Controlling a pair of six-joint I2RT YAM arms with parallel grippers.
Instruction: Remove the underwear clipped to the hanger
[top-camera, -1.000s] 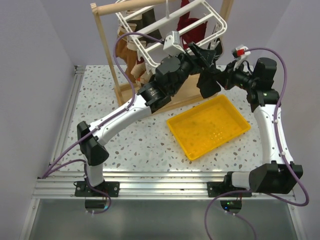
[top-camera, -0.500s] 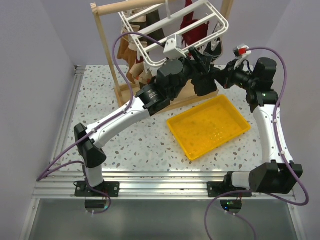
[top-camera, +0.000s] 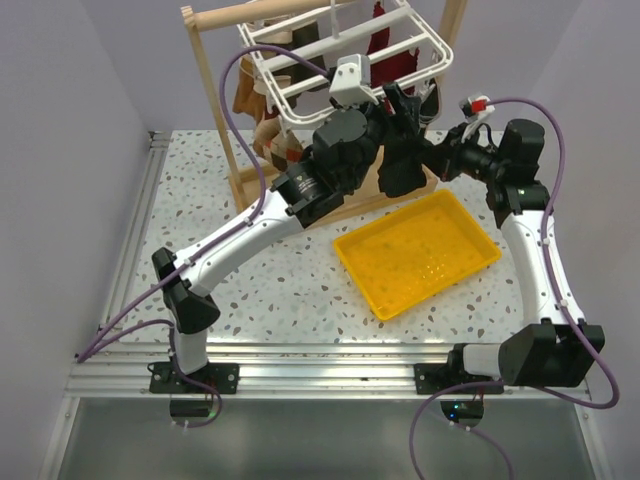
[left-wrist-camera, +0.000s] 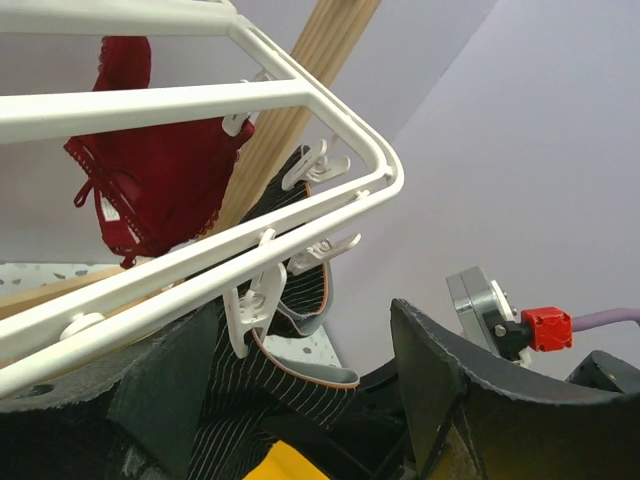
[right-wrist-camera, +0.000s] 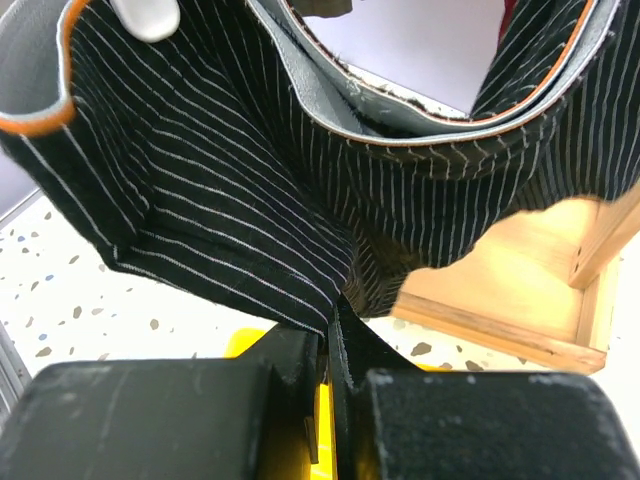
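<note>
The black pinstriped underwear (top-camera: 403, 165) with a grey waistband hangs from a white clip (left-wrist-camera: 245, 305) at the right corner of the white hanger (top-camera: 340, 45). My right gripper (right-wrist-camera: 330, 320) is shut on the underwear's lower edge (right-wrist-camera: 230, 190); in the top view it (top-camera: 432, 165) is just right of the fabric. My left gripper (left-wrist-camera: 305, 310) is open, its fingers on either side of the clip and waistband (left-wrist-camera: 300, 370), just under the hanger's rail (left-wrist-camera: 200, 95). In the top view it (top-camera: 395, 105) is below the hanger's right corner.
A red bra (left-wrist-camera: 160, 185) hangs on the hanger to the left of the clip. The wooden frame stand (top-camera: 215, 90) carries the hanger, with brown garments behind my left arm. A yellow tray (top-camera: 415, 250) lies on the table under the underwear.
My left gripper has risen up to the hanger's right corner, and the hanger has shifted slightly. My right gripper has moved slightly left, still holding the underwear.
</note>
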